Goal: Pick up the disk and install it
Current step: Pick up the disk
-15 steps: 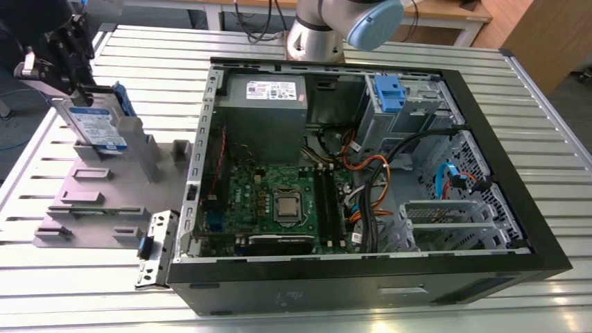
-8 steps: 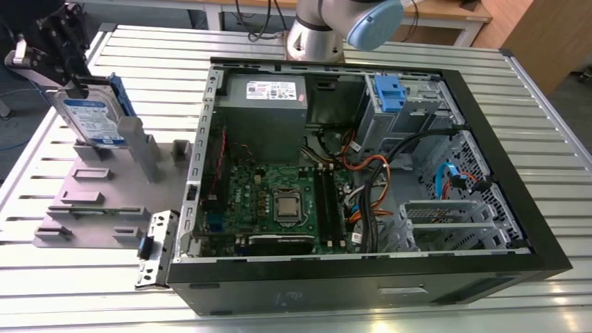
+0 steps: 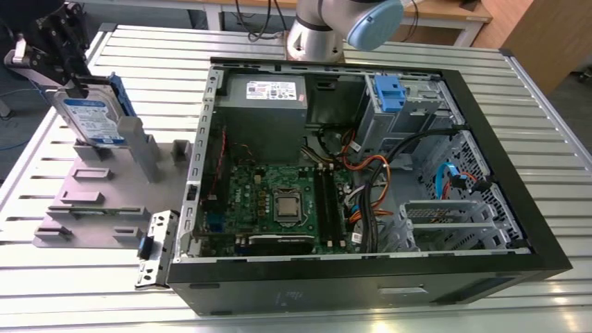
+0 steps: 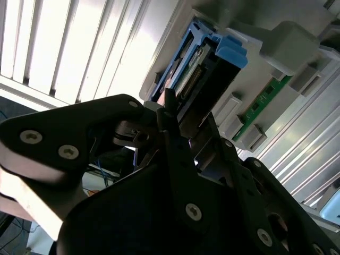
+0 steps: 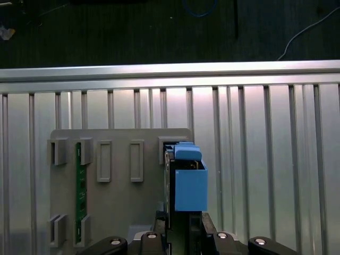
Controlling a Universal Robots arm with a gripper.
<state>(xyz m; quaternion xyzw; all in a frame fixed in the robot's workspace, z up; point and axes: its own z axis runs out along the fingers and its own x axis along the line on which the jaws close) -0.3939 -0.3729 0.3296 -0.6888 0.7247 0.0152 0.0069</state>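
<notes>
The gripper is closed on the top edge of the disk. The disk stands in a slot of the grey fixture tray. The open computer case sits just beside the tray.

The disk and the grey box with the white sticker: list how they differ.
The disk stands on edge on the grey holder outside the computer case; the grey box sits inside it. The disk is smaller than the grey box. The disk has blue rails and a blue-and-white label; the grey box a white sticker. Both are rectangular metal.
</notes>
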